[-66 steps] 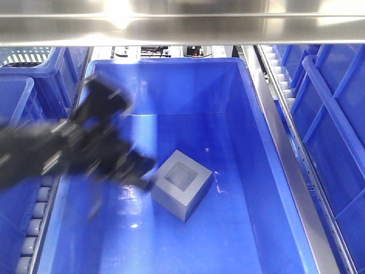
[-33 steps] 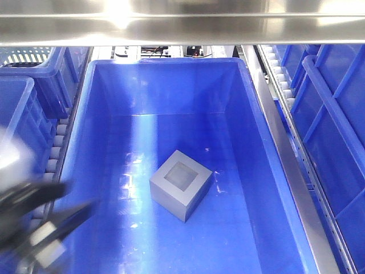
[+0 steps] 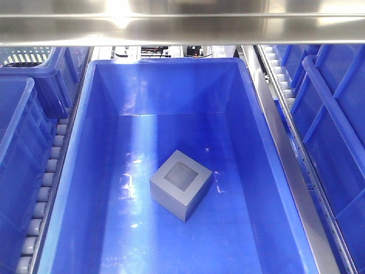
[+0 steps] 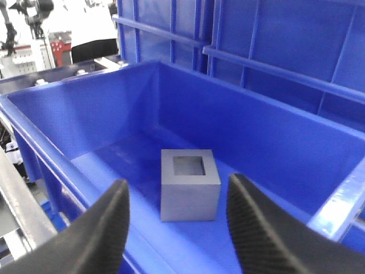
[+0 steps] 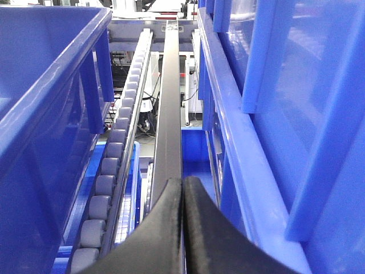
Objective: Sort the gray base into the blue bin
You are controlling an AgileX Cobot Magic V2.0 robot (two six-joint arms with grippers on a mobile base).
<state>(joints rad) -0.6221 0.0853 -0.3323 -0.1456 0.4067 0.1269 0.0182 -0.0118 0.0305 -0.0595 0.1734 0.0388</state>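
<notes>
Gray base (image 3: 181, 185) sits on the floor of the blue bin (image 3: 251, 97), near the middle, recess face up, turned at a slant to the walls. Nothing touches it; it stands flat and settled, clear of every wall. Judged from this: the sort looks done, block delivered.

Left pincer (image 4: 178, 225) hangs over the near rim, jaws spread wide and empty, block framed in the gap between them but well apart — a release stance, not a grasp.

Right pincer (image 5: 182, 220) has its jaws pressed together, holding nothing, parked outside above the roller track (image 5: 111, 165) between neighbouring crates, out of the way.
</notes>
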